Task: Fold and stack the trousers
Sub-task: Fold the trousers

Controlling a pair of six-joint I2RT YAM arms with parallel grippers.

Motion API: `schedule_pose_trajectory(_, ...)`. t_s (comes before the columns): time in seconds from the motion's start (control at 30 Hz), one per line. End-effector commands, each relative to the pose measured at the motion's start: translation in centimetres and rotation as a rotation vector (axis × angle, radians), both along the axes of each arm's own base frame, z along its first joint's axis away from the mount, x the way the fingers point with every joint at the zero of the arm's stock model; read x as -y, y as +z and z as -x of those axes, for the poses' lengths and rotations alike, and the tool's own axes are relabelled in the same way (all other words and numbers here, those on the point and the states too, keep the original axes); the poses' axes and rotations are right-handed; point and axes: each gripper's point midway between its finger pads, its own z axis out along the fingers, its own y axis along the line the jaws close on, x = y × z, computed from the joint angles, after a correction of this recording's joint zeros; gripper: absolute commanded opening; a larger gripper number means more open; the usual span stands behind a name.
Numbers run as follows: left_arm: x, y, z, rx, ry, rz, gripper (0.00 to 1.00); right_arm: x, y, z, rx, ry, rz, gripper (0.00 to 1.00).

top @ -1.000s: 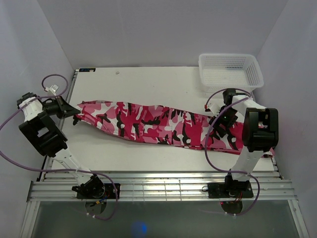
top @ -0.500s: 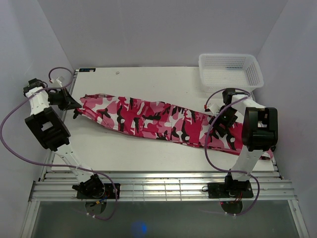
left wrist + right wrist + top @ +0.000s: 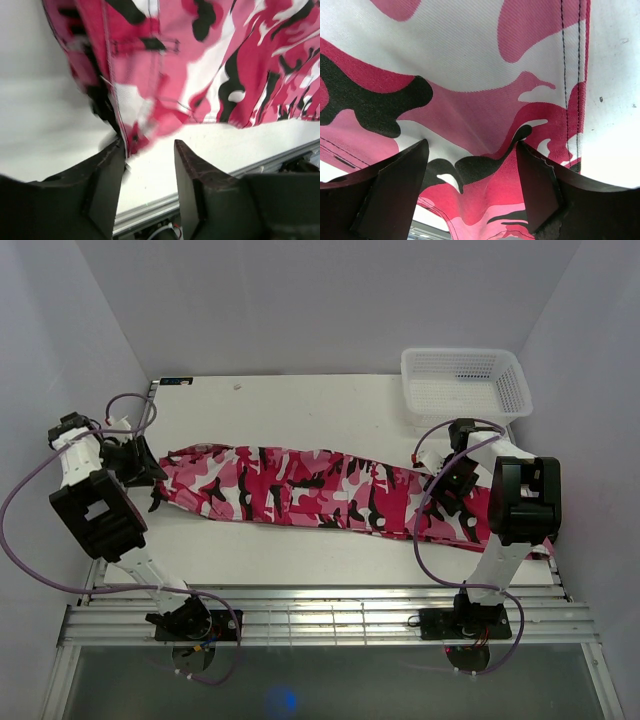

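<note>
Pink, white and black camouflage trousers (image 3: 320, 490) lie stretched left to right across the table. My left gripper (image 3: 150, 477) hovers at their left end. In the left wrist view this gripper (image 3: 149, 145) is open, and the blurred cloth edge (image 3: 125, 135) hangs against the tip of its left finger, with bare table in the gap. My right gripper (image 3: 450, 492) is pressed down on the right end. In the right wrist view its fingers (image 3: 472, 145) stand wide apart, with a ridge of trouser fabric (image 3: 470, 75) puckered between them.
A white mesh basket (image 3: 463, 380) stands at the back right corner. The white table (image 3: 300, 410) runs behind the trousers. An aluminium rail (image 3: 320, 615) lines the near edge, and purple cables loop round both arms.
My left gripper has opened and the left end of the trousers still hangs against its left finger tip. The right fingers have drawn in a little, bunching the cloth.
</note>
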Motion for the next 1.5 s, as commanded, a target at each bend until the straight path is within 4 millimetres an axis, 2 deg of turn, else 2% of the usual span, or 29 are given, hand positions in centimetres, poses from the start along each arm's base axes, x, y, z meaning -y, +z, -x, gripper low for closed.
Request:
schedule_pose_trajectory(0.0, -0.5, -1.6, 2.4, -0.019, -0.013, -0.069, 0.59, -0.3, -1.8, 1.7, -0.072, 0.011, -0.033, 0.77)
schedule_pose_trajectory(0.03, -0.5, -1.7, 2.5, -0.008, -0.001, -0.042, 0.60, -0.3, -1.7, 1.8, -0.073, 0.011, -0.033, 0.77)
schedule_pose_trajectory(0.07, -0.5, -1.9, 2.6, -0.007, 0.011, -0.021, 0.67, -0.3, -1.7, 1.7, -0.072, 0.011, -0.031, 0.77)
schedule_pose_trajectory(0.1, -0.6, -2.3, 2.9, -0.014, 0.023, 0.000, 0.69, -0.3, -1.5, 1.7, -0.069, 0.011, -0.031, 0.77)
schedule_pose_trajectory(0.17, -1.7, -2.4, 3.2, -0.002, 0.064, 0.019, 0.75, -0.4, -1.4, 1.7, -0.069, 0.009, -0.036, 0.77)
schedule_pose_trajectory(0.2, -2.2, -2.7, 3.4, -0.006, 0.077, 0.022, 0.76, -1.2, -1.3, 1.7, -0.068, 0.034, -0.038, 0.77)
schedule_pose_trajectory(0.33, -4.6, -3.7, 3.9, -0.008, 0.129, 0.035, 0.77, -1.6, -1.1, 1.7, -0.067, 0.035, -0.045, 0.77)
schedule_pose_trajectory(0.43, -5.4, -4.7, 3.7, 0.000, 0.135, 0.019, 0.79, -1.7, -1.1, 1.8, -0.067, 0.037, -0.048, 0.77)
schedule_pose_trajectory(0.47, -5.2, -5.5, 3.8, -0.015, 0.137, 0.038, 0.79, -1.7, -1.1, 1.9, -0.069, 0.037, -0.048, 0.77)
schedule_pose_trajectory(0.53, -4.7, -6.0, 3.1, 0.010, 0.142, 0.085, 0.80, -1.7, -1.2, 2.0, -0.074, 0.038, -0.048, 0.77)
schedule_pose_trajectory(0.57, -4.3, -6.6, 3.2, 0.010, 0.143, 0.113, 0.84, -1.7, -1.3, 2.0, -0.075, 0.037, -0.048, 0.77)
schedule_pose_trajectory(0.6, -3.8, -6.5, 2.6, 0.047, 0.142, 0.147, 0.85, -1.7, -1.4, 2.0, -0.077, 0.038, -0.048, 0.77)
schedule_pose_trajectory(0.77, -3.7, -7.1, 0.8, 0.170, 0.126, 0.166, 0.87, -1.8, -1.5, 1.9, -0.083, 0.041, -0.046, 0.77)
schedule_pose_trajectory(0.83, -4.3, -7.8, 0.3, 0.193, 0.131, 0.143, 0.87, -1.7, -1.5, 1.8, -0.083, 0.043, -0.043, 0.77)
schedule_pose_trajectory(1.03, -4.2, -9.6, 0.5, 0.160, 0.105, 0.153, 0.84, -1.7, -1.4, 1.5, -0.079, 0.046, -0.039, 0.77)
schedule_pose_trajectory(1.1, -4.5, -9.6, 0.7, 0.167, 0.080, 0.119, 0.83, -1.8, -1.3, 1.5, -0.084, 0.049, -0.040, 0.77)
schedule_pose_trajectory(1.2, -5.2, -8.4, 0.3, 0.240, 0.050, 0.043, 0.84, -1.7, -1.2, 1.5, -0.081, 0.051, -0.040, 0.77)
schedule_pose_trajectory(1.37, -6.1, -6.9, -1.8, 0.319, 0.036, 0.048, 0.87, -1.8, -1.3, 1.7, -0.088, 0.052, -0.043, 0.77)
schedule_pose_trajectory(1.47, -5.1, -8.0, -1.8, 0.297, 0.010, 0.142, 0.87, -1.9, -1.4, 1.8, -0.092, 0.052, -0.043, 0.77)
